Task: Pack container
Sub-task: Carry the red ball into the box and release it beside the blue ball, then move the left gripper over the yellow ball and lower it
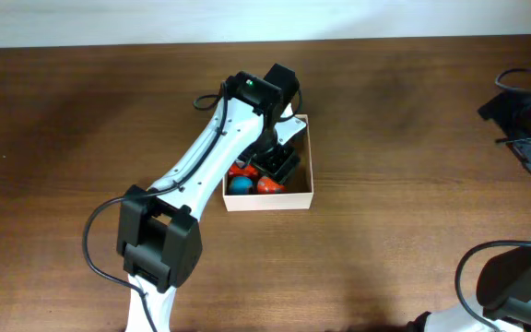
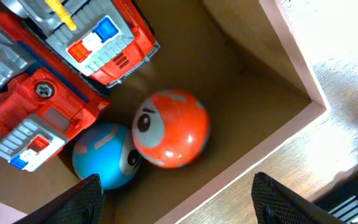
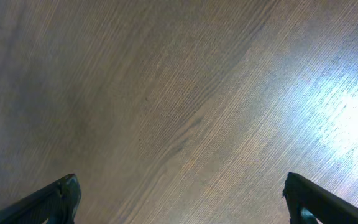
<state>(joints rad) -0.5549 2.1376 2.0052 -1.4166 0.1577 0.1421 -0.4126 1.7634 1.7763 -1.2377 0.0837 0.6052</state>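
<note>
The container (image 1: 267, 200) is a small cream-walled box at the table's middle. In the left wrist view its tan inside (image 2: 247, 93) holds two red toy trucks (image 2: 107, 37) (image 2: 36, 115), a blue ball (image 2: 98, 163) and an orange ball (image 2: 171, 127). The balls also show in the overhead view, blue (image 1: 239, 184) and orange (image 1: 267, 185). My left gripper (image 1: 279, 159) hovers over the box, open and empty, its fingers (image 2: 179, 208) straddling the box's front wall. My right gripper (image 1: 522, 129) is open and empty at the far right, with only bare wood under it (image 3: 182, 199).
The brown wooden table (image 1: 413, 240) surrounds the box. My left arm (image 1: 201, 166) reaches in from the front left. The right arm's base (image 1: 514, 277) stands at the front right corner, with cables near it.
</note>
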